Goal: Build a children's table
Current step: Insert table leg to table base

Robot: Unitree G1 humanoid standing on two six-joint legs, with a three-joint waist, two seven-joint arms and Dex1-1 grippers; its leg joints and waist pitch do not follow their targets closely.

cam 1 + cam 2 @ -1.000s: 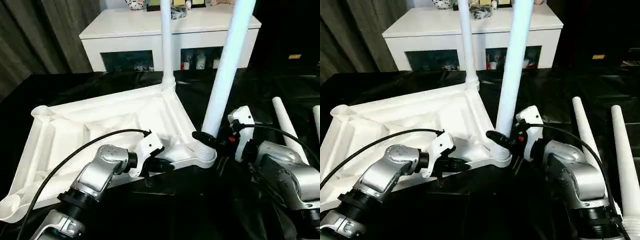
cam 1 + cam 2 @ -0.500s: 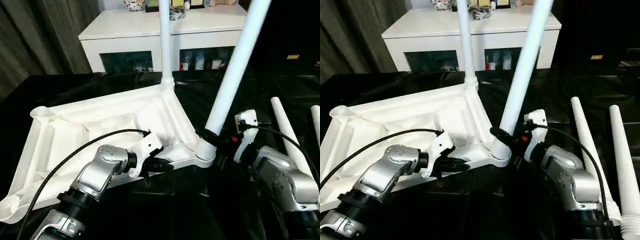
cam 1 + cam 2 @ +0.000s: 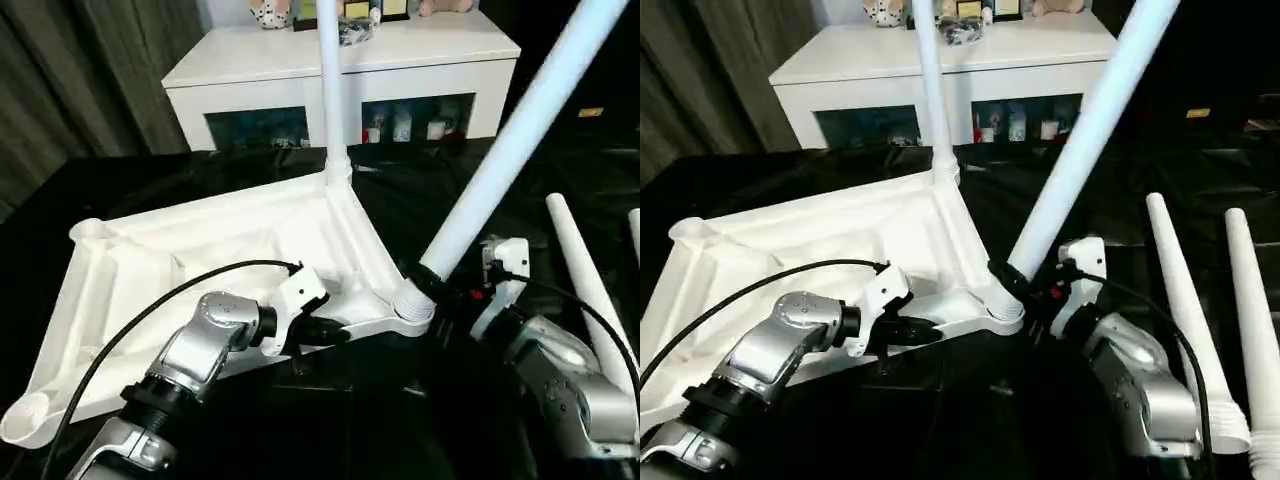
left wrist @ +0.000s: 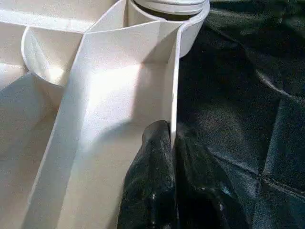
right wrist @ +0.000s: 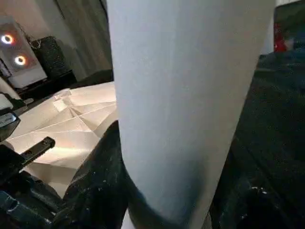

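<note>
The children's table top lies upside down on the black cloth, ribbed side up. One white leg stands upright in its far corner. A second leg leans steeply to the right with its foot at the near corner socket. My right gripper is shut on this leg just above the socket; in the right wrist view the leg sits between the black fingers. My left gripper is shut on the top's near rim, one finger on each side of the thin wall.
Two loose white legs lie on the black cloth at the right. A white cabinet with dark glass doors stands behind the table. Grey curtains hang at the back left.
The leg in my right gripper has tipped from nearly upright to a steep lean to the right. The left gripper keeps its hold on the rim.
</note>
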